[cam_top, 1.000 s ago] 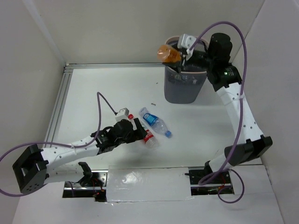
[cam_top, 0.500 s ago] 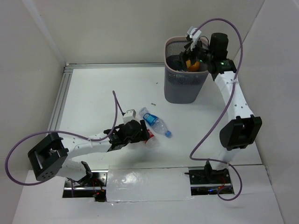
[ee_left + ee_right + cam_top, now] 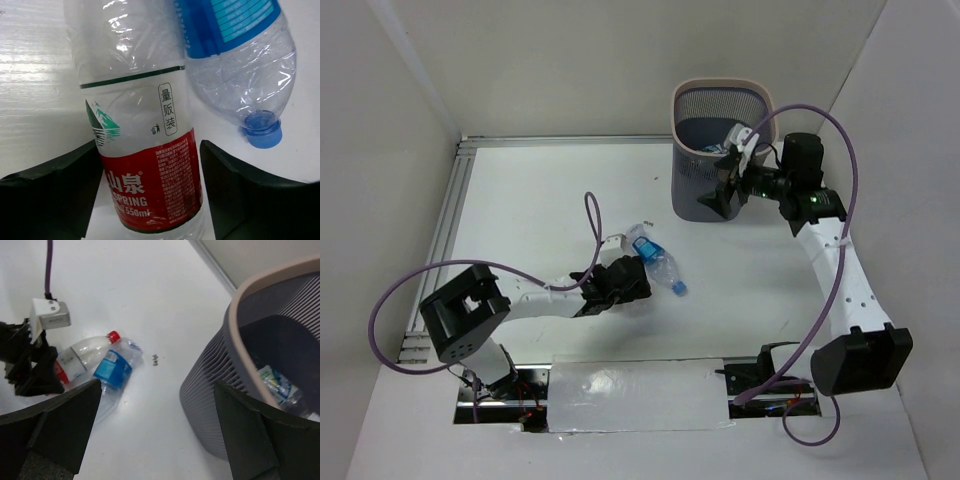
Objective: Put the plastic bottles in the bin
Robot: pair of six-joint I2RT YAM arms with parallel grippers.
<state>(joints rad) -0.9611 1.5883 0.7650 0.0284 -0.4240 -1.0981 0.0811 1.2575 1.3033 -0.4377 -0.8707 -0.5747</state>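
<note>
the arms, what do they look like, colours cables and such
Both arms have white link shells with rows of small holes and chunky black joint housings. A purple cable loops loosely along each. The left gripper and right gripper have matte black fingers, each with a small white-grey camera module by the wrist.

The overhead view is bright and evenly lit, the white table (image 3: 530, 190) close to washed out, with only soft, short shadows under the arms and at the foot of the bin (image 3: 718, 150). That view is only moderately sharp. In the left wrist view the red-labelled bottle (image 3: 145, 165) is crisp, its crinkled plastic catching small white glints (the label print is legible), while the dark fingers (image 3: 55, 190) at the bottom corners are slightly soft. The right wrist view is softer overall, its near fingers (image 3: 55, 425) blurred, and the bin's rim curves noticeably toward the edge.
</note>
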